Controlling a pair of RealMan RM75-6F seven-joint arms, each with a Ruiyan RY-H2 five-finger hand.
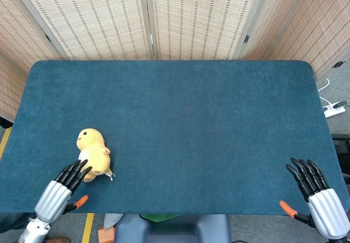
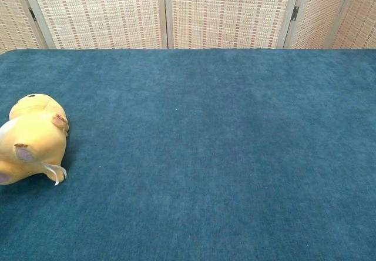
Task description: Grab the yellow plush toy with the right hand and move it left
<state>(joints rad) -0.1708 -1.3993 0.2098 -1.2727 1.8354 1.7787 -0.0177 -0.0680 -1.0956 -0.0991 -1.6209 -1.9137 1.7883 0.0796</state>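
- We find the yellow plush toy (image 1: 94,155) lying on its side on the blue table cloth (image 1: 180,133), near the front-left corner of the table, well apart from the right hand (image 1: 317,191).
- The left hand (image 1: 64,184) sits at the front edge just beside the toy; its dark fingers (image 1: 75,172) are stretched out and apart, holding nothing. From the head view we cannot tell whether the fingertips touch the plush or stop just short of it.
- The right hand rests at the front-right edge, fingers straight and slightly spread, nothing in it. The chest view shows neither hand.
- Handling, our judgement: the toy looks light, soft and compressible, with a fuzzy, non-slippery surface and nothing fragile. It should deform under the fingers rather than slide.
- Where to take hold, our judgement: the rounded body between head and feet offers the fullest bulk; fingers wrapped across it from above should hold better than pinching the small limbs or the white tag (image 2: 54,171).
- Writing: that small white tag sticks out at the toy's lower end in the chest view, but nothing on it is legible. We see no brand or label elsewhere.
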